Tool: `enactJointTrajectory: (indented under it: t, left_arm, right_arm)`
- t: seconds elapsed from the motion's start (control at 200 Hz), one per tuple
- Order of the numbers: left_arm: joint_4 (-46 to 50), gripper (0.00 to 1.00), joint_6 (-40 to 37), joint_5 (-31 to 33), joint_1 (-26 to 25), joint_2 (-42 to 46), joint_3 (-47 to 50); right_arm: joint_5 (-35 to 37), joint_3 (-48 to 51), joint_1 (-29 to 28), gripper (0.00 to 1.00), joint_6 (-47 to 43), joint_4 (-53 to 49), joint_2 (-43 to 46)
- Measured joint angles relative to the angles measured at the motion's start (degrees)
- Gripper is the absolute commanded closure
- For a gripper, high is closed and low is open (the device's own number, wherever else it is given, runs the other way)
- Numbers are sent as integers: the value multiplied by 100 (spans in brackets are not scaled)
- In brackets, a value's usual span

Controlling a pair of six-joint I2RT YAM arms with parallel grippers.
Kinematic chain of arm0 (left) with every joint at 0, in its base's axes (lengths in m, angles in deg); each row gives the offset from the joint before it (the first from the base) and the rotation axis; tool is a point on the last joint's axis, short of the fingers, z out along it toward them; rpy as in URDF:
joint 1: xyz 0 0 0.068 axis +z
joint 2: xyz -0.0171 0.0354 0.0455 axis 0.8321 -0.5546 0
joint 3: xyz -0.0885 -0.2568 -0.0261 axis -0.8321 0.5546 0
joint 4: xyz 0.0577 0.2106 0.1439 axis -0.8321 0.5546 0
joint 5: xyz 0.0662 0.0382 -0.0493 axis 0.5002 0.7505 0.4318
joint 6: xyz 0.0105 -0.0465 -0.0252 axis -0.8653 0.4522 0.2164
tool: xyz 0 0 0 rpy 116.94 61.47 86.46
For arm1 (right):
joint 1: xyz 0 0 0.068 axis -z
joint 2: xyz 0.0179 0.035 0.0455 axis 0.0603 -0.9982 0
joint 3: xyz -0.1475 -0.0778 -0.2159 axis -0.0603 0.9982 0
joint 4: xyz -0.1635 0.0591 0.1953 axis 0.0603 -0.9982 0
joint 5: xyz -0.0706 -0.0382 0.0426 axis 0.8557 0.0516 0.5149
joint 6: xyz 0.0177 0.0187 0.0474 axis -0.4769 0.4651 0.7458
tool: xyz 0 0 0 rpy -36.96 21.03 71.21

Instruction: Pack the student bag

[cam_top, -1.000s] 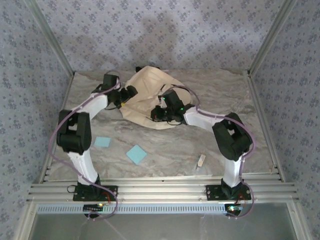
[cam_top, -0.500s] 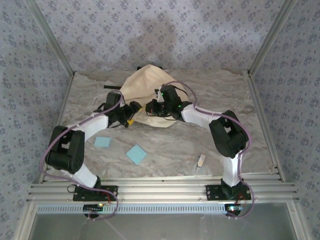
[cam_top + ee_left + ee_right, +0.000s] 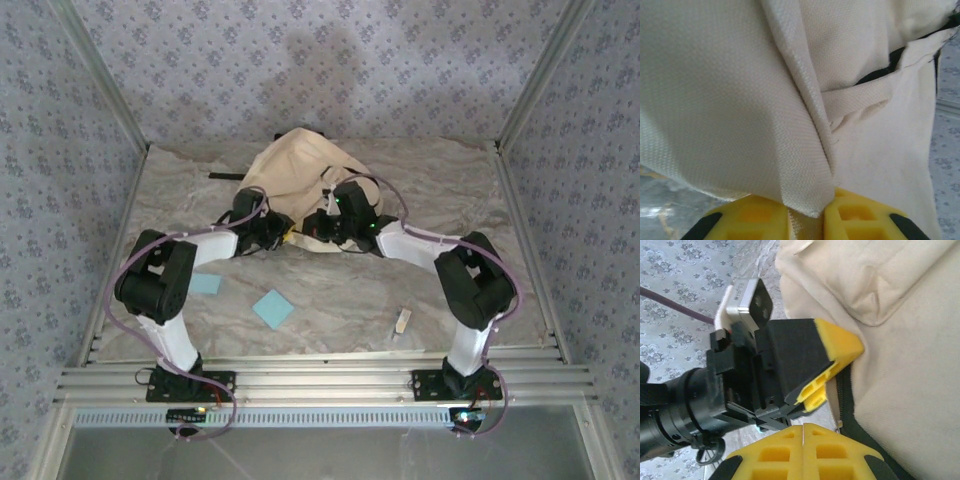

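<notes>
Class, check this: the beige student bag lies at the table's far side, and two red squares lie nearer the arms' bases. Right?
No: the top external view shows the left square and the right square are light blue, not red. The student bag is at the far side of the table.

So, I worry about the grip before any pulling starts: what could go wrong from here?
The left gripper pinches only a thin fold of the student bag; the cloth could slip out under a pull. The right gripper, shut, sits right beside the left one at the bag's black zipper, so the two might knock together.
</notes>
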Motion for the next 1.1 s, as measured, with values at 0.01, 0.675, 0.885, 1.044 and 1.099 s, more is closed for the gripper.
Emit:
enactJointTrajectory:
  t: [0.01, 0.675, 0.885, 1.044, 1.099]
  left_arm:
    - [-22, 100, 4, -9, -4, 0, 0]
    - [356, 100, -723, -142, 372, 579, 439]
    - [662, 100, -1027, -142, 378, 597, 326]
    - [1257, 100, -1617, -264, 485, 356, -243]
    - [1384, 100, -1840, -341, 560, 138, -527]
  right_arm:
    - [9, 26, 4, 100, -2, -2, 20]
    - [699, 590, 2472, 100, -1478, -1036, 776]
    - [697, 581, 2461, 100, -1604, -1130, 778]
    - [675, 586, 2365, 100, -1683, -1344, 975]
    - [660, 623, 2267, 100, -1703, -1401, 1156]
